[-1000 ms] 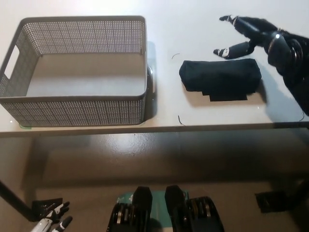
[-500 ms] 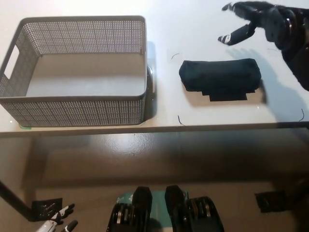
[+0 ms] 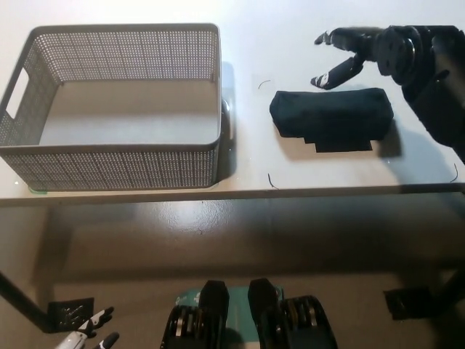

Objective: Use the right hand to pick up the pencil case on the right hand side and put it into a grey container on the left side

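A black pencil case [image 3: 333, 118] lies flat on the white table, right of centre. My black right hand [image 3: 363, 52] hovers just beyond its far edge, open with fingers spread toward the left, holding nothing. The grey perforated container [image 3: 211, 87] stands on the table's left side and has nothing inside. The fingers and part of the back of my white left hand [image 3: 91, 337] show at the bottom left, below the table, with its fingers apart.
The table's front edge [image 3: 232, 193] runs across the picture below the container and the case. Two small dark marks lie on the tabletop between the container and the case. The floor shows under the table.
My right hand shifted left and lower, ending over the case's far edge. The case and the container have not moved.
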Tool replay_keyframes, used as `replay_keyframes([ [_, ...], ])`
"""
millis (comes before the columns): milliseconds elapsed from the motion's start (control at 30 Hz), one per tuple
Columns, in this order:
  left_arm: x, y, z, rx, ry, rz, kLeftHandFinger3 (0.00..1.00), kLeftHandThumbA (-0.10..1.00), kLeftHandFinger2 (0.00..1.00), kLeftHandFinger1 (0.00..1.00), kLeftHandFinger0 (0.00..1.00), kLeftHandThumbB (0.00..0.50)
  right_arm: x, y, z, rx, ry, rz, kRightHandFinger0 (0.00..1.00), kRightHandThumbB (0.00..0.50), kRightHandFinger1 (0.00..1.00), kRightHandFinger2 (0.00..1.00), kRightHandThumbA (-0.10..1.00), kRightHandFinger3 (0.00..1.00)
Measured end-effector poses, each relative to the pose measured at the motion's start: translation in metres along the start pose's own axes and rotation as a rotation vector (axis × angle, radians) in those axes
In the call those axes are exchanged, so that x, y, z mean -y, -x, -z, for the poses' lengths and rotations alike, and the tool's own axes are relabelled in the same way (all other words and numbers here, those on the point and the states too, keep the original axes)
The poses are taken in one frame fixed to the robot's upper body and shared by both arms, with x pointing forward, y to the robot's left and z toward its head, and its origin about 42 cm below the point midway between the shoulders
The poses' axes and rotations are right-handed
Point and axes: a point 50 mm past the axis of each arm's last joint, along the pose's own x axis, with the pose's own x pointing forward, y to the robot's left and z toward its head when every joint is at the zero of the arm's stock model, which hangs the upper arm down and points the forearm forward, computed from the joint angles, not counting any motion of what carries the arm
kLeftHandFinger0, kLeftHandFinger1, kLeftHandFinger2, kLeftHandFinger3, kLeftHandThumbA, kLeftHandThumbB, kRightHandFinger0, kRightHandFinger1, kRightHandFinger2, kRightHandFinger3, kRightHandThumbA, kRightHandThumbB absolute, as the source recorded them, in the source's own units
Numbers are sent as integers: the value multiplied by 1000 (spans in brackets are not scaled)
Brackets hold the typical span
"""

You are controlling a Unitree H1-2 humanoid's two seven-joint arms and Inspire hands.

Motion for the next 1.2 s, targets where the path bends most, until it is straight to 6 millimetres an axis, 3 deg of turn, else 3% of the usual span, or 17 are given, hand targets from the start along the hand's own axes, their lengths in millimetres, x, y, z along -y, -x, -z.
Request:
replay_keyframes([
  [167,0,0,-1,2,-2,1,1000,1000,1000,1000,1000,421,-22,-13,6,-41,-12,-75,1000,500,1000,1000,721,1000],
  [333,1,0,-1,6,-5,6,1000,1000,1000,1000,1000,438,-62,-32,8,-90,15,-170,1000,500,1000,1000,699,1000],
  [800,2,-3,-10,42,-18,13,1000,1000,1000,1000,1000,450,-107,-50,0,-88,76,-108,1000,500,1000,1000,688,1000],
  [1067,-2,-8,-16,68,-27,5,1000,1000,1000,1000,1000,442,-128,-53,-2,-69,72,-44,1000,500,1000,1000,588,1000],
  [1100,-3,-10,-18,73,-29,3,1000,1000,1000,1000,1000,435,-131,-53,-1,-65,72,-29,1000,500,1000,1000,432,1000],
  [1133,-3,-10,-19,75,-31,2,1000,1000,1000,1000,1000,428,-134,-53,0,-60,70,-17,840,342,799,923,138,1000],
  [1167,-4,-11,-19,78,-31,2,1000,1000,1000,1000,1000,428,-136,-54,1,-55,68,8,648,385,701,863,162,1000],
  [1200,-4,-11,-19,79,-32,2,1000,1000,1000,1000,1000,422,-139,-54,2,-51,66,30,51,254,95,292,-90,941],
])
